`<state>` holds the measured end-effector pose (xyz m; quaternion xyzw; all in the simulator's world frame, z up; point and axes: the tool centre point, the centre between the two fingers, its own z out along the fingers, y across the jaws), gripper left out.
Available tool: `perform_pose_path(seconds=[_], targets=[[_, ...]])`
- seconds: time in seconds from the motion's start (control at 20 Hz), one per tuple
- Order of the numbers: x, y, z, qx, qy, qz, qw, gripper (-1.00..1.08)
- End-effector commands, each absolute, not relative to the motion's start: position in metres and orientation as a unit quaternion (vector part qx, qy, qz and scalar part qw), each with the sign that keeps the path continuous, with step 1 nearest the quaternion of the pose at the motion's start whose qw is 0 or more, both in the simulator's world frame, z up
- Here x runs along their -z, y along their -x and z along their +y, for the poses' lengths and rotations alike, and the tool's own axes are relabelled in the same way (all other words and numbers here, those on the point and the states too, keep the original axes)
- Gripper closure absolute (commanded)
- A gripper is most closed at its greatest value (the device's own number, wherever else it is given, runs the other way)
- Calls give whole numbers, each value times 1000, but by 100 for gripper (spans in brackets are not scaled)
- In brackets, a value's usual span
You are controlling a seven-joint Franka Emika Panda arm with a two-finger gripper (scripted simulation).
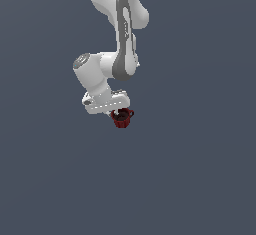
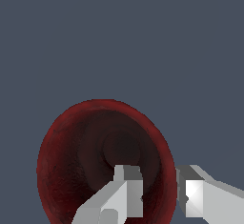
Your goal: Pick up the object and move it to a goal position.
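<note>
Gripping the rim of the small dark red mug (image 1: 122, 118), the end effector (image 1: 118, 113) hangs below the white arm (image 1: 120, 39) against a plain grey-blue background; no desk edge shows in either view, so whether the mug is lifted or resting I cannot tell. In the wrist view one finger (image 2: 127, 189) sits inside the dark mouth of the mug (image 2: 76, 156) and the other finger (image 2: 193, 197) outside its wall; the end effector looks narrowed onto that wall, holding it. The loop handle pokes toward the exterior view's right. The main risk, as I judge it, is the thin pinch on a curved, tapered wall; a quick swing could let the mug pivot or slip free; no goal marker is visible, so overshoot is also possible.
</note>
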<state>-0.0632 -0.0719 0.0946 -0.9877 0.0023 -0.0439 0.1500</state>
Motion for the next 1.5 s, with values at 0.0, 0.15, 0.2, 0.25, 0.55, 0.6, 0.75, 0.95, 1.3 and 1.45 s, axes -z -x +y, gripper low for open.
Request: perform_pose_path(seconds=[0.0,0.15,0.2,0.25,0.55,0.6,0.75,0.95,1.3,1.45], targets=[[-105,52,-74,45,988,2,149,108],[-118,37,-77,45,988,2,149,108],[-123,31,-78,45,988,2,148,108],[-128,25,-80,45,988,2,148,108],[-159,-12,-87,45,988,2,148,108],[-164,-18,-88,45,988,2,148,108],[-176,-33,-90,45,988,2,149,108],[-187,-47,-93,45,988,2,149,108],[-198,-62,-95,45,988,2,150,108],[-200,-64,-96,46,988,2,151,108]])
